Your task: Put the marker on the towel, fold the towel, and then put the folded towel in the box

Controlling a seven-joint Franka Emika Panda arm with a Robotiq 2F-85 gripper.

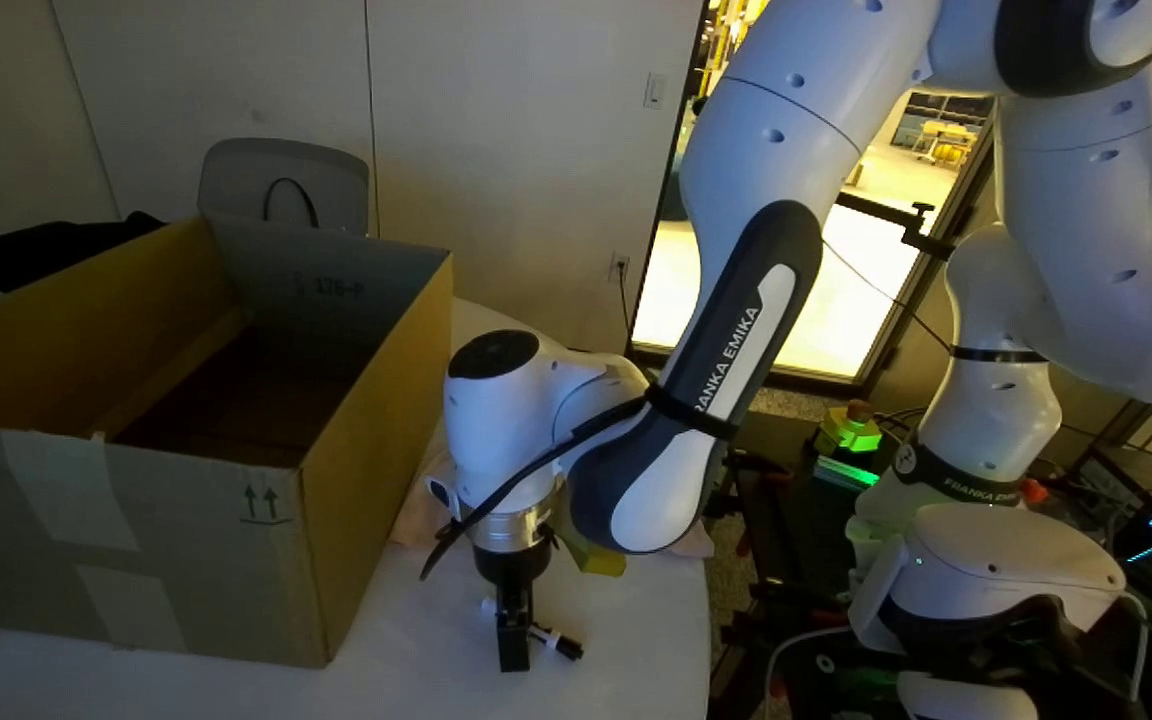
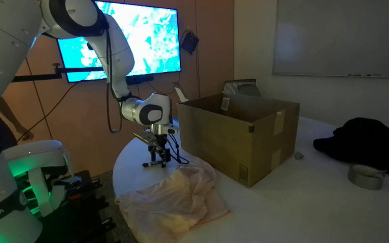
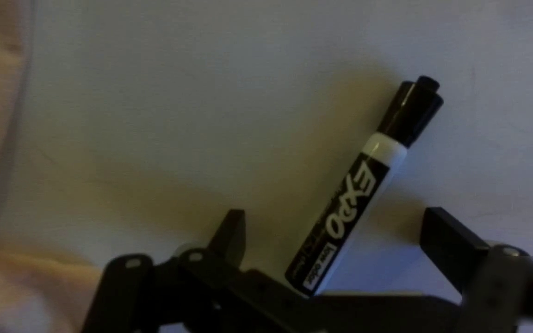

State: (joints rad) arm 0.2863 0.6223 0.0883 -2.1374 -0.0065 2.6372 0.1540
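- Gripper (image 3: 334,226) spread, straddling the marker (image 3: 355,196) on the counter (image 3: 155,115)
- Step in hand, seemingly: picking up the marker
- Next move calls for closing, lifting, carrying to the towel (image 2: 174,199)

Black-and-white marker (image 3: 349,208); peach towel (image 2: 171,206); brown box (image 2: 214,145); black fingers (image 3: 451,247).
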